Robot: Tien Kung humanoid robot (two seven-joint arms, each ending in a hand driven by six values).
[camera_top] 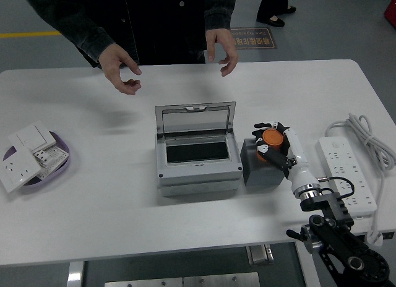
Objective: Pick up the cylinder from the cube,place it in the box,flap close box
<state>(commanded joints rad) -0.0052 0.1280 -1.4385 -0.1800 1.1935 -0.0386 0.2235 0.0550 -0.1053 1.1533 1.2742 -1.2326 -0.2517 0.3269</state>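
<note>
One R hand (276, 145) grips cylinder (271, 137) — no legible labels.

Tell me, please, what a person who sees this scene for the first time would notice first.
Probably the orange cylinder, right of centre, with the right hand shut on it above the grey cube. Next, the grey box at the table's centre, its clear lid standing open. At the far edge a person in a dark jacket holds both hands over the table, holding nothing.
</note>
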